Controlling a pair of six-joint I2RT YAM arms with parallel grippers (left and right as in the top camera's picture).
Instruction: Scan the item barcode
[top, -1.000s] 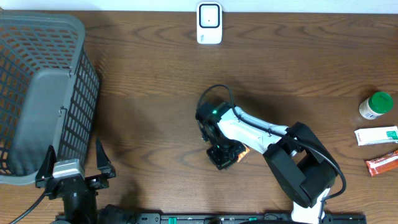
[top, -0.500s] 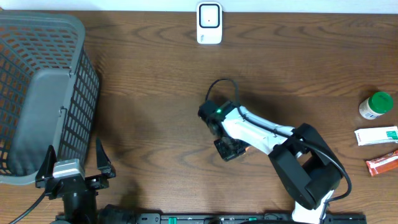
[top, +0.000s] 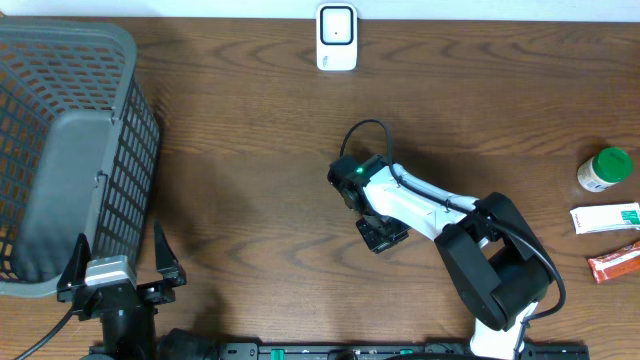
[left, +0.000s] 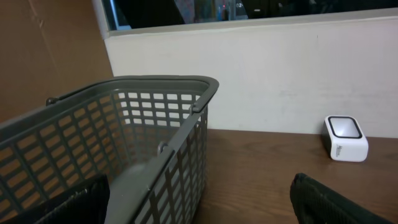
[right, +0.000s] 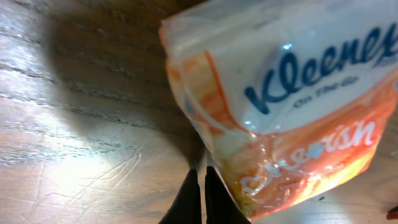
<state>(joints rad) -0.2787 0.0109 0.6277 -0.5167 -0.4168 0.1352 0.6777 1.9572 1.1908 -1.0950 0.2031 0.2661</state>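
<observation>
In the right wrist view an orange-and-white Kleenex tissue pack (right: 292, 106) fills the frame, lying on the wood with its shadow to the left. My right gripper (right: 200, 171) is shut, its fingertips empty beside the pack's wrapper edge. From overhead the right gripper (top: 383, 237) is at the table's middle and hides the pack. The white barcode scanner (top: 336, 37) stands at the far edge, and also shows in the left wrist view (left: 346, 138). My left gripper (top: 120, 272) rests open at the front left, holding nothing (left: 199, 202).
A grey mesh basket (top: 100, 45) takes up the left side, close to the left gripper (left: 155, 84). At the right edge are a green-capped bottle (top: 605, 168), a white box (top: 605, 218) and an orange-red packet (top: 615, 263).
The right gripper has moved right and slightly toward the far edge. The pack's orange corner no longer shows from overhead. The left arm has not moved.
</observation>
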